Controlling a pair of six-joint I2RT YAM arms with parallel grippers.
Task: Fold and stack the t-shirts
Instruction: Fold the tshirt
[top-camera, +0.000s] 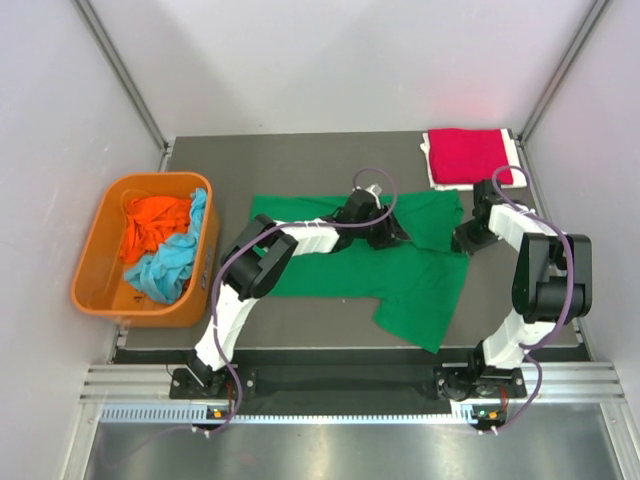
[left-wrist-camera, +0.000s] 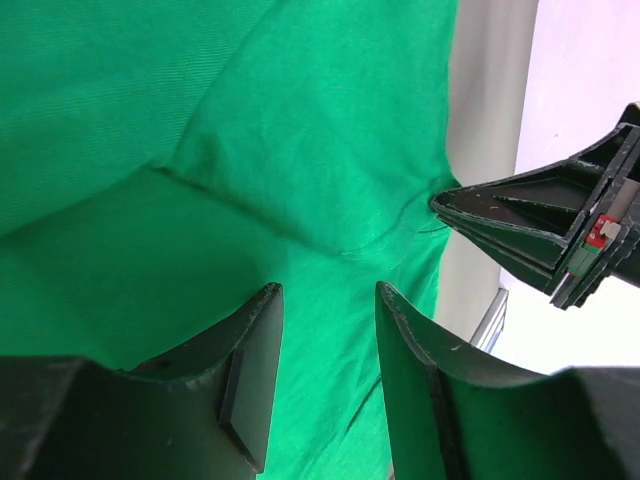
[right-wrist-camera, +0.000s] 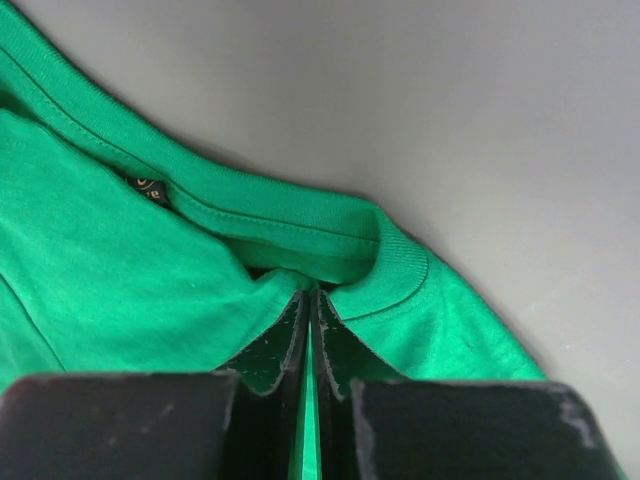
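Right jaws clamp the green t-shirt (top-camera: 415, 285) beside its collar (right-wrist-camera: 300, 225); left jaws stand apart over its cloth

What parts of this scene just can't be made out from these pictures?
Top view: the left arm hides the green t-shirt's middle.
Top view: the orange t-shirt and light blue t-shirt cover the orange tub's floor.
Right wrist view: the collar label is too small to read; the right gripper, shut on the shirt, hides the pinched cloth.
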